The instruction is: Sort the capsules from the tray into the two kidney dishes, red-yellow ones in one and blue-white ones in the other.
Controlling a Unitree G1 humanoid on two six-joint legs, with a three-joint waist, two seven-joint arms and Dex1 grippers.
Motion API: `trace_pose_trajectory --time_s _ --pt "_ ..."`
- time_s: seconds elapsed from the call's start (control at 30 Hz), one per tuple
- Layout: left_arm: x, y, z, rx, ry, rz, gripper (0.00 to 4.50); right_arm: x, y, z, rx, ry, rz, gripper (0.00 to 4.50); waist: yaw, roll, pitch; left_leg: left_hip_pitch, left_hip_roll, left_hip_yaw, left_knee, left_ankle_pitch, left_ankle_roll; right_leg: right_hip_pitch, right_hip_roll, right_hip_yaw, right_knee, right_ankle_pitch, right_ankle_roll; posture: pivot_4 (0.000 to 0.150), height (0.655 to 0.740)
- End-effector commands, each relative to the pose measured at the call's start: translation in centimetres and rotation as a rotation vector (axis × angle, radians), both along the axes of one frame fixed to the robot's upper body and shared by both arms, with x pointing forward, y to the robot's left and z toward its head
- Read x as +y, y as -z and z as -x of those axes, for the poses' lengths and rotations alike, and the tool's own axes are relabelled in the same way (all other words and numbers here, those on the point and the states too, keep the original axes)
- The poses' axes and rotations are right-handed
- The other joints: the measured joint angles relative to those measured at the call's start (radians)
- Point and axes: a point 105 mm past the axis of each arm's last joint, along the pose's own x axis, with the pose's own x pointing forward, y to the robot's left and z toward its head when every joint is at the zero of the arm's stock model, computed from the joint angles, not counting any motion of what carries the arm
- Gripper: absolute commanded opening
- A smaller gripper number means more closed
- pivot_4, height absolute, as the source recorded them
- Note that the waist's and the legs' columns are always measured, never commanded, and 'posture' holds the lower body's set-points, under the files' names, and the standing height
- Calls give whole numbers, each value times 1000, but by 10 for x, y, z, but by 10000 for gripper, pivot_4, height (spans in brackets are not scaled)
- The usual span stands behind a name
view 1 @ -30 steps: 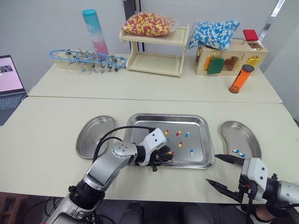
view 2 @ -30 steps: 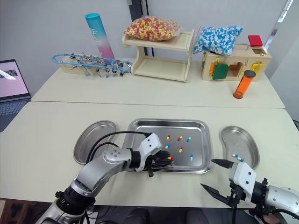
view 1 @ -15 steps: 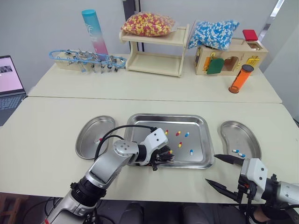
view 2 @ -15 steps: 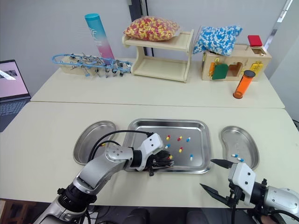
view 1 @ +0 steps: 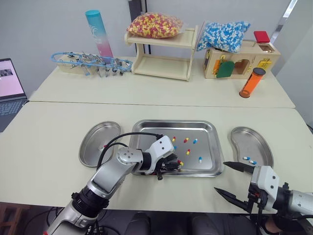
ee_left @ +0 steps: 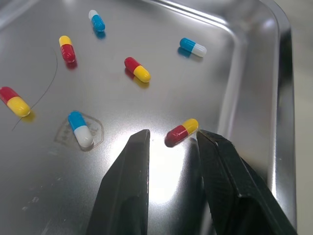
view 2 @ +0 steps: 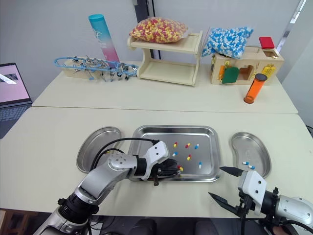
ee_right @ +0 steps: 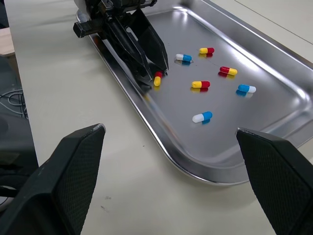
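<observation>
capsules (ee_left: 137, 69) lie in the tray (view 1: 174, 122) at lower centre of the tabletop (view 1: 49, 137), kidney dishes (view 1: 98, 139) flanking it. right tool (view 1: 221, 177) hangs spread and empty, lower right. left tool (ee_left: 172, 137) is open around a red-yellow capsule (ee_left: 182, 132); close squarely and gently, i judge, lest it skid away.

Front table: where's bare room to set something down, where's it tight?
Free: the strip between the far rim of the tray and the seam to the rear table; the patch between the left kidney dish and the laptop. Tight: the tray's near side, with the left gripper open around a red-yellow capsule; the edge near the right kidney dish, with the open right gripper.
</observation>
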Motion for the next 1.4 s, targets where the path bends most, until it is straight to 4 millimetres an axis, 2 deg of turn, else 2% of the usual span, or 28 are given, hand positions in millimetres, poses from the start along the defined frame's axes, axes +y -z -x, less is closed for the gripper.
trace_pose_trajectory --time_s 0.03,0.3,0.63,0.73,0.87,1.1,1.27,1.4 --pt "-1 10 10 46 33 -22 15137 6 -9 1 -34 -19 -19 45000 0 0 0 0 0 0 0 0 0 0 0 0 0 0 0 1500 7400" --pt "-4 8 15 -7 117 -15 15137 7 -9 0 -32 -18 -20 45000 0 0 0 0 0 0 0 0 0 0 0 0 0 0 0 1500 7400" --pt "9 -1 0 -95 108 10 15137 6 -9 0 -31 -18 -20 45000 0 0 0 0 0 0 0 0 0 0 0 0 0 0 0 1500 7400" --pt "17 -10 -3 -141 155 25 20990 6 -9 0 -31 -19 -19 45000 0 0 0 0 0 0 0 0 0 0 0 0 0 0 0 1500 7400" --pt "23 -25 0 -148 245 70 33144 5 -9 0 -30 -21 -16 45000 1 0 0 0 0 0 0 0 0 0 0 0 0 0 0 1500 7400" --pt "36 -51 -2 -186 475 60 33144 3 -9 -1 -21 -31 -11 45000 1 0 0 0 0 0 0 0 0 0 0 -1 0 0 0 1500 7400" --pt "34 -49 -11 -204 573 -4 17505 2 -10 0 -14 -37 -6 45000 0 0 0 0 0 0 0 0 0 0 0 -1 0 0 0 1500 7400" --pt "27 -45 -16 -212 611 -22 17505 2 -10 0 -14 -36 -6 45000 0 0 0 0 0 0 0 0 0 0 0 -1 0 0 0 1500 7400"
